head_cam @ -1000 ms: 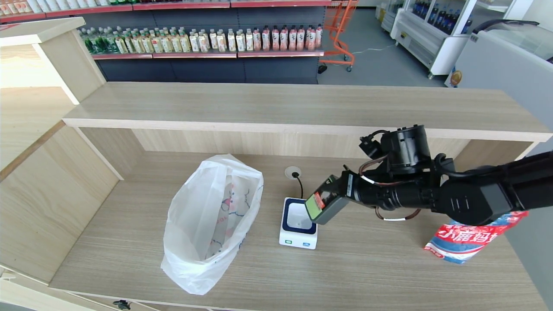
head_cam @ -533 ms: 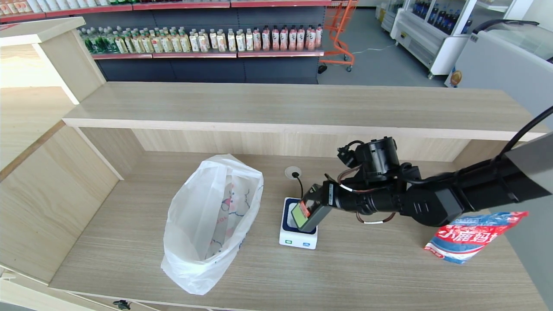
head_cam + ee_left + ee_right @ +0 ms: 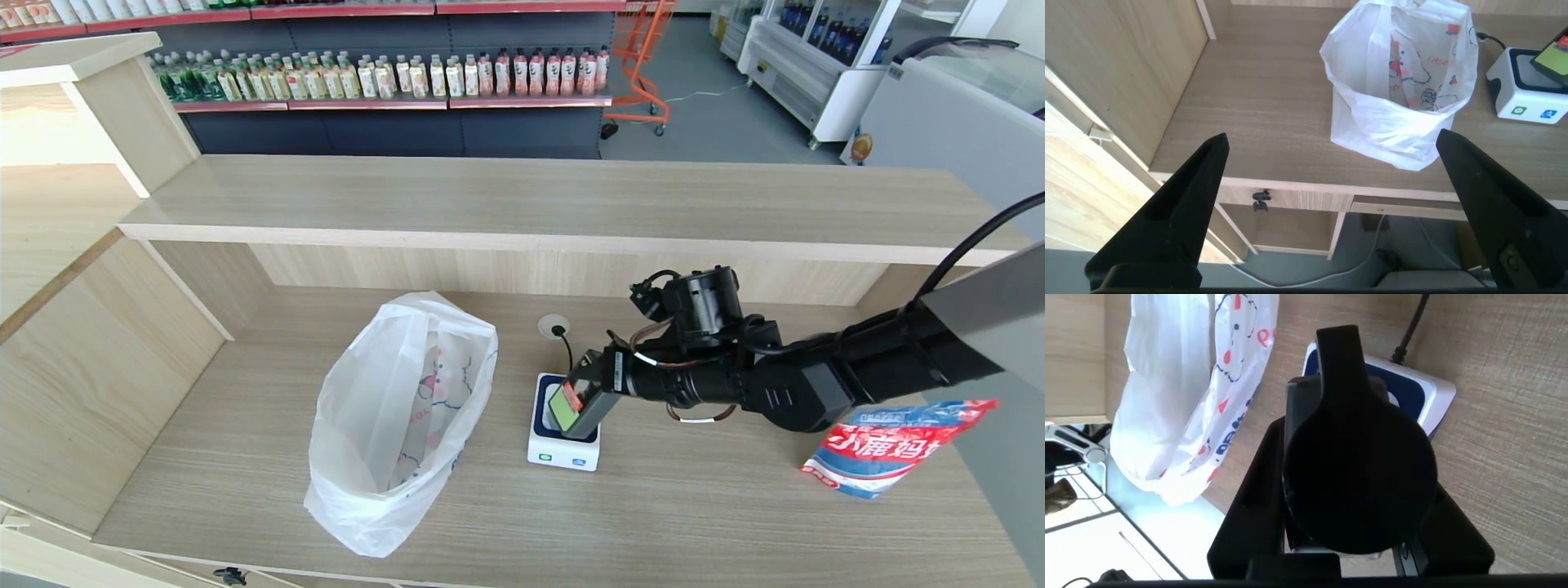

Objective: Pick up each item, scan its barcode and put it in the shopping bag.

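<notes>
My right gripper (image 3: 584, 394) is shut on a small dark box (image 3: 571, 406) with a green and red label. It holds the box tilted just above the glass of the white and blue barcode scanner (image 3: 563, 456). In the right wrist view the dark box (image 3: 1355, 465) hangs over the scanner (image 3: 1431, 390). The white plastic shopping bag (image 3: 400, 416) stands open to the scanner's left. A red, white and blue snack pouch (image 3: 890, 449) lies at the counter's right. My left gripper (image 3: 1331, 140) is open, off the counter's front edge near the bag (image 3: 1404, 82).
The scanner's black cable (image 3: 565, 347) runs to a grommet behind it. A raised wooden ledge (image 3: 522, 204) backs the counter, and a side wall (image 3: 106, 351) closes the left. Bare counter (image 3: 653, 514) lies in front of the scanner.
My right arm has moved left and down, bringing the box from beside the scanner's right edge to over its glass. In the last half second it shifted only slightly.
</notes>
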